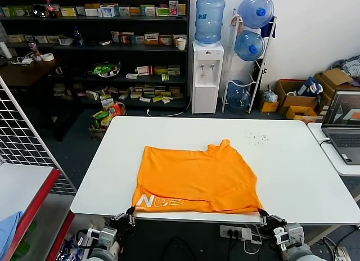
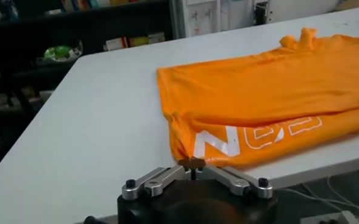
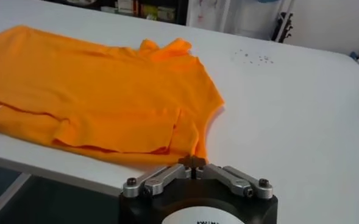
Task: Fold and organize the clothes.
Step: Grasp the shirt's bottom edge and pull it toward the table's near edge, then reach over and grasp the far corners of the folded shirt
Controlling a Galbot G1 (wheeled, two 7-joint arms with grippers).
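**A:** Start at the near edge. What are the two grippers doing?

**B:** The left gripper (image 1: 131, 217) sits at the near left corner of the T-shirt (image 1: 197, 179), right at the near rim of the white table (image 1: 292, 171). In its wrist view the fingertips meet on the orange hem, so I read it as pinched onto the cloth. The right gripper (image 1: 263, 216) mirrors it at the near right corner, tips together at the shirt's edge; it looks clamped on the fabric too, though that contact is harder to make out.

**A:** And the shirt itself?

**B:** It lies across the near middle of the table, already doubled: an upper layer covers most of it, and a strip with the white lettering (image 1: 160, 202) shows along the near left edge. A small bunched bit of cloth pokes up at the far right of the garment.

**A:** So which step is this?

**B:** I'd judge it's the end of a fold, both near corners just being let go.

**A:** What does the next move need?

**B:** Both grippers opening fully and lifting away empty, so the layers don't skew. If either pinch still holds the top layer, the fold will come apart.

**A:** Anything beyond?

**B:** A laptop (image 1: 344, 126) at the far right, then a water dispenser (image 1: 207, 75) and shelves (image 1: 95, 47) against the far wall.
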